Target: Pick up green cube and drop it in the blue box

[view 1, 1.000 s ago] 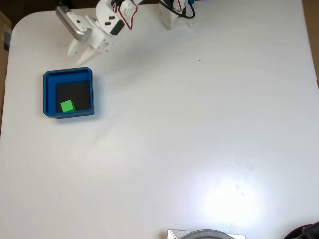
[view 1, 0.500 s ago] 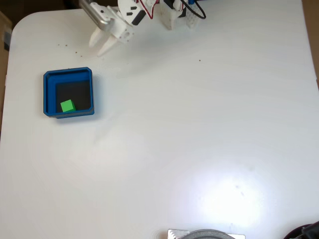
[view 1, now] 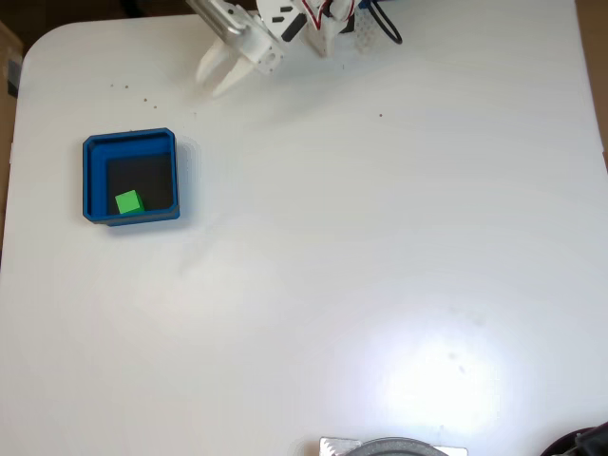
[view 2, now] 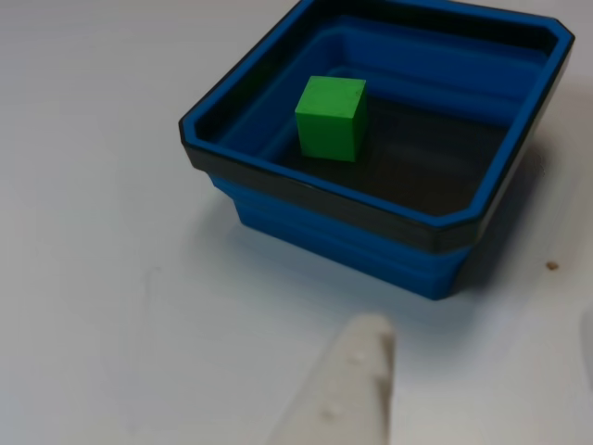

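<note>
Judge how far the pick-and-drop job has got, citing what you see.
Done: the green cube lies on the dark floor of the blue box, near a corner. In hand: nothing; the gripper is open and empty, away from the box near the arm's base. Left: nothing apparent.

fixed view: high above, looking straight down on the whole white table [view 1: 380, 237]
other view: low, close, tilted down
shared: blue box [view 1: 130, 178] [view 2: 389, 139], at 9 o'clock from above
</note>
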Tool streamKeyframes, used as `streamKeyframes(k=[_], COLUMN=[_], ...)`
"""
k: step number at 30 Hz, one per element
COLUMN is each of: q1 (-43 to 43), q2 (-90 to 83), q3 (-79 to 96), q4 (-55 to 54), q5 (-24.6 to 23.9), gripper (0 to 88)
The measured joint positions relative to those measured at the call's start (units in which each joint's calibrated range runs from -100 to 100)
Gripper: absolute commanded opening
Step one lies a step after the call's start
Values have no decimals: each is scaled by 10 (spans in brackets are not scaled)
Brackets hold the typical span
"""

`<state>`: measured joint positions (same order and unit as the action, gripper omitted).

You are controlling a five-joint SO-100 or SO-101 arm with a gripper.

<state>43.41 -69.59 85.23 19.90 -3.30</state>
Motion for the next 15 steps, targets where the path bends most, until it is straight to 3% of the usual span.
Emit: streamKeyframes(k=[15], q1=[-1], q2=[-194], q3=[92], q4=[0], q5=[0], gripper=[192])
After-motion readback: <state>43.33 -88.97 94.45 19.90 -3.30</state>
